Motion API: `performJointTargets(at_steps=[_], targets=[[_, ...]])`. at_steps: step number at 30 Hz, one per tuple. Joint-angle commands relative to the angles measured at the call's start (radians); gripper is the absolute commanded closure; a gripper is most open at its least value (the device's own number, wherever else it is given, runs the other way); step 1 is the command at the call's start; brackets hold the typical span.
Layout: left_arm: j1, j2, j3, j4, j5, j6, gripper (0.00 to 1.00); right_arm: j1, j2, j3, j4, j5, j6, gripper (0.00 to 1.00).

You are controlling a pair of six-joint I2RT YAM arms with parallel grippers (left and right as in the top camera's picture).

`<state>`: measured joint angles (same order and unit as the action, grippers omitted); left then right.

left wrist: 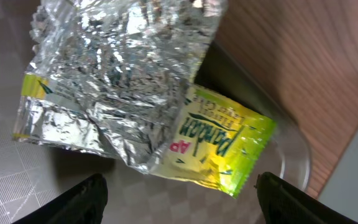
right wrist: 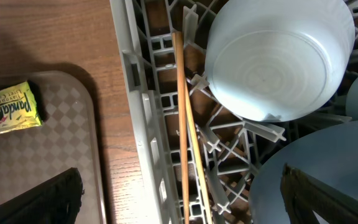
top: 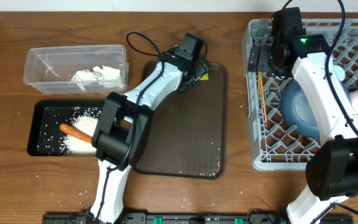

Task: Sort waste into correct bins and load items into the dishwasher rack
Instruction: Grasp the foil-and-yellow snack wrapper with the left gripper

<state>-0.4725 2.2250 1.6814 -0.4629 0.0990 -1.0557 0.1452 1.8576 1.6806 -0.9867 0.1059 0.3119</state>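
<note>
Brown tray (top: 185, 124), foil (left wrist: 117, 68) half-covering packet (left wrist: 222, 146), left gripper (left wrist: 180, 193) wide, right gripper (right wrist: 179, 186) wide, chopsticks (right wrist: 182, 124) cut off

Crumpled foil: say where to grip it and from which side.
Best bet: pinch the raised creases at the middle of the foil, coming straight down from above. It lies on the tray, overlapping the yellow-green packet, so only its crumpled folds stand up for the fingers.

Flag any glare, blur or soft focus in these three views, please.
Overhead: sharp, evenly lit, no strong glare on the brown tray. Left wrist: the crumpled foil throws bright glare, the packet print is readable, the left claw is dark and out of focus. Right wrist: chopsticks and light-blue bowl crisp, the right claw a blurred dark shape.
</note>
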Motion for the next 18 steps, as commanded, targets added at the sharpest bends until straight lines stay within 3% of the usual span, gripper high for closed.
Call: performJointTargets(at_steps=[1, 18], targets=[[0.001, 0.019, 0.007, 0.002, -0.054, -0.023, 0.22, 0.000, -0.008, 0.003, -0.001, 0.010, 0.017, 0.01], [0.005, 0.019, 0.007, 0.024, -0.137, -0.023, 0.28, 0.000, -0.008, 0.003, -0.001, 0.010, 0.017, 0.01]])
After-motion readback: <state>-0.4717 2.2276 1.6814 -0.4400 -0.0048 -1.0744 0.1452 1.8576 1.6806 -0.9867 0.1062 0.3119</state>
